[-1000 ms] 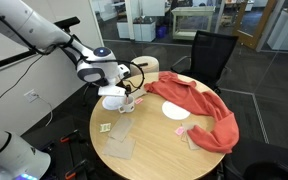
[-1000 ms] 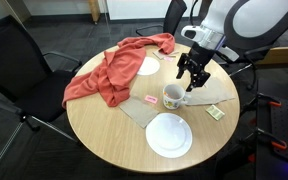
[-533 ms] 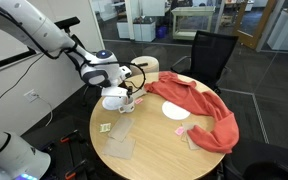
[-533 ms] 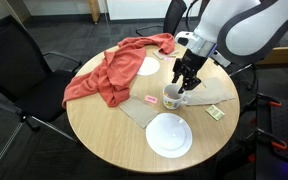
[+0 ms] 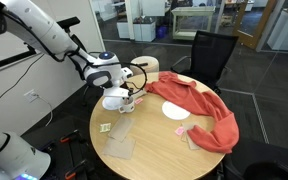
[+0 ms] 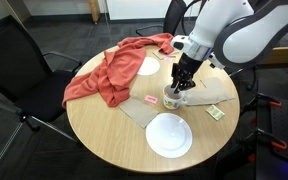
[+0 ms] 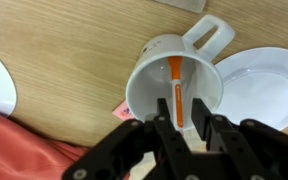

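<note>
A white mug [image 7: 147, 88] stands on the round wooden table [image 6: 104, 135], with an orange stick [image 7: 174, 80] leaning inside it. My gripper [image 7: 180, 102] reaches down into the mug's mouth. Its two dark fingers stand either side of the stick, close to it, with a thin gap still showing on each side. In both exterior views the gripper [image 6: 183, 84] [image 5: 132, 97] hangs right over the mug [image 6: 172, 98] [image 5: 128, 106]. The mug's handle points away from the wrist camera.
A red cloth [image 6: 109, 72] [image 5: 196, 105] is heaped across the table, partly over a white plate [image 6: 147, 66]. Another white plate [image 6: 169, 135] [image 7: 256, 85] lies beside the mug. A pink card [image 6: 150, 99] and a small yellowish item [image 6: 216, 112] lie nearby. Black chairs [image 6: 24, 60] [image 5: 209, 55] surround the table.
The gripper has come down from above the mug into its mouth, and its fingers have drawn closer together around the orange stick.
</note>
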`<action>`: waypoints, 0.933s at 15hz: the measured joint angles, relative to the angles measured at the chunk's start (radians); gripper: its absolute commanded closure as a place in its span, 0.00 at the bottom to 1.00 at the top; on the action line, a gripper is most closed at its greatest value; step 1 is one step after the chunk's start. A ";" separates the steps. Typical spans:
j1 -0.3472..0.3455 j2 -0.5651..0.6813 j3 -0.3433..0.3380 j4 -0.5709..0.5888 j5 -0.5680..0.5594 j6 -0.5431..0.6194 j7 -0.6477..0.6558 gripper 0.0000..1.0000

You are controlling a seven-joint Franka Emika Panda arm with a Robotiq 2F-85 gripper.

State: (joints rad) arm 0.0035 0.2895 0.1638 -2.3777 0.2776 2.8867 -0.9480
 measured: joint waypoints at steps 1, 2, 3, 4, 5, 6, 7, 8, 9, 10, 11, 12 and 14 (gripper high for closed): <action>-0.006 0.005 0.006 0.003 -0.007 0.000 0.008 0.64; -0.012 0.010 0.011 0.005 -0.013 0.000 0.012 0.61; -0.017 0.015 0.016 0.007 -0.018 0.000 0.013 0.61; -0.022 0.020 0.021 0.010 -0.022 0.000 0.013 0.61; -0.027 0.025 0.026 0.012 -0.025 0.000 0.013 0.60; -0.032 0.031 0.031 0.015 -0.029 0.000 0.013 0.61; -0.036 0.036 0.034 0.017 -0.033 0.000 0.014 0.61; -0.038 0.042 0.036 0.021 -0.037 0.000 0.014 0.61; -0.039 0.049 0.037 0.026 -0.039 0.000 0.014 0.61; -0.040 0.056 0.038 0.030 -0.041 0.000 0.014 0.61; -0.042 0.064 0.040 0.036 -0.042 0.000 0.014 0.61; -0.043 0.072 0.041 0.042 -0.044 0.000 0.014 0.61; -0.047 0.089 0.045 0.054 -0.051 0.000 0.014 0.61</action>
State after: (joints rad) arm -0.0431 0.3786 0.2087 -2.3234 0.2262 2.8867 -0.9342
